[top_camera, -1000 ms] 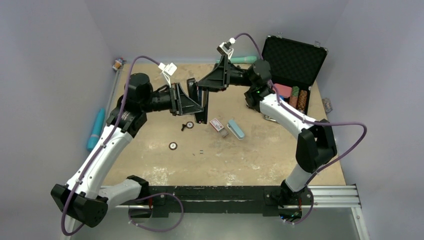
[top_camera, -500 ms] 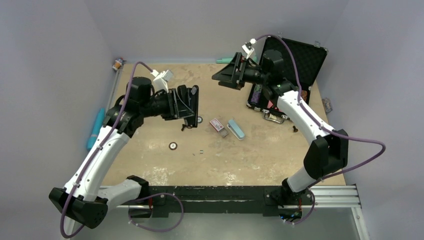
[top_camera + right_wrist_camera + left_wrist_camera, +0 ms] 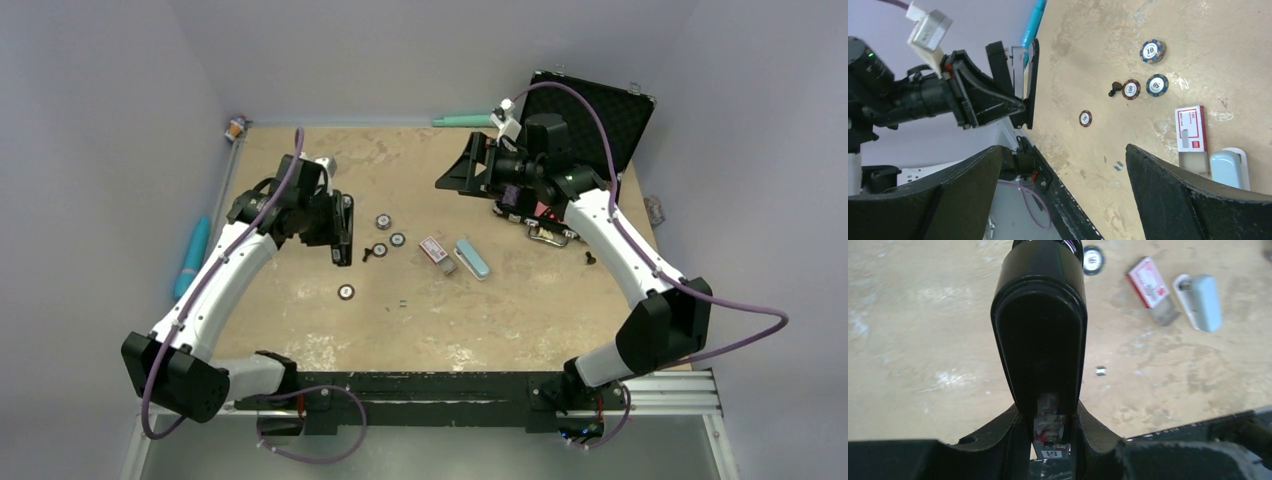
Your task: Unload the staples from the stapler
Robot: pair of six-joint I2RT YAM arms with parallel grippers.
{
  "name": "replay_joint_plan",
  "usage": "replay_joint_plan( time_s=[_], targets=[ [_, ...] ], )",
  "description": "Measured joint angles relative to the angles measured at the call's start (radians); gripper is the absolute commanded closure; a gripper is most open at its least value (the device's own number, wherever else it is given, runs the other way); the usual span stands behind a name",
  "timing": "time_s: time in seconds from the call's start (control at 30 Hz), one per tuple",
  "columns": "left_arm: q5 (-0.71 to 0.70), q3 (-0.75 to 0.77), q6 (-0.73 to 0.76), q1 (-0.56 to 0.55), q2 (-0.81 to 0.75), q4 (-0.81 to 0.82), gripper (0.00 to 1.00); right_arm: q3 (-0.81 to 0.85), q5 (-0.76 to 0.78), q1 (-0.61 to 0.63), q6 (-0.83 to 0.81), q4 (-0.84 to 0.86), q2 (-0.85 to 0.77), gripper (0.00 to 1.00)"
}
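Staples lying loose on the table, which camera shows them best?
The left wrist view: the staples appear nearest and sharpest there, one small silvery piece left of the stapler. The right wrist view shows them smaller. The top external view gives only a tiny speck.

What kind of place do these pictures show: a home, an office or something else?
Probably a robot test cell in a laboratory: plain grey walls enclose a worn tan table, two arms are bolted to a metal rail, and props like poker chips lie scattered.
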Motion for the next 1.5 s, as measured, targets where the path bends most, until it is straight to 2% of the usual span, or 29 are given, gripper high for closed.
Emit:
replay_joint_plan(
  time_s=[0.2,0.37,0.53,0.73,0.77,1.0,1.03,1.27,1.5],
  targets=[
    [-0.142,-0.073,0.004,0.067,0.047,-0.041,1.0,-0.026,0.021,0.0,-0.049,-0.037,-0.046,0.01],
    [-0.23,-0.167,-0.09,0.117,0.101,-0.047,1.0,-0.032,0.023,-0.002,-0.066,-0.057,-0.045,0.01],
    [-0.289,-0.245,-0.179,0.126,0.162,-0.032,1.0,-0.032,0.023,-0.002,-0.072,-0.057,-0.045,0.01],
    [-0.296,-0.288,-0.203,0.126,0.256,0.063,1.0,-0.032,0.023,-0.003,-0.074,-0.057,-0.045,0.01],
    [-0.295,-0.294,-0.204,0.126,0.263,0.079,0.98,-0.032,0.023,-0.003,-0.075,-0.057,-0.045,0.01],
    [-0.286,-0.329,-0.217,0.126,0.264,0.135,0.08,-0.043,0.042,-0.011,-0.089,-0.071,-0.045,0.01],
    [-0.285,-0.331,-0.22,0.126,0.259,0.136,0.01,-0.043,0.048,-0.011,-0.092,-0.08,-0.045,0.01],
    [-0.275,-0.328,-0.2,0.126,0.168,0.127,0.0,-0.045,0.09,-0.015,-0.117,-0.113,-0.026,0.01],
    [-0.185,-0.238,-0.111,0.126,0.084,0.117,0.0,-0.045,0.192,-0.015,-0.159,-0.166,-0.016,0.02]
  ],
)
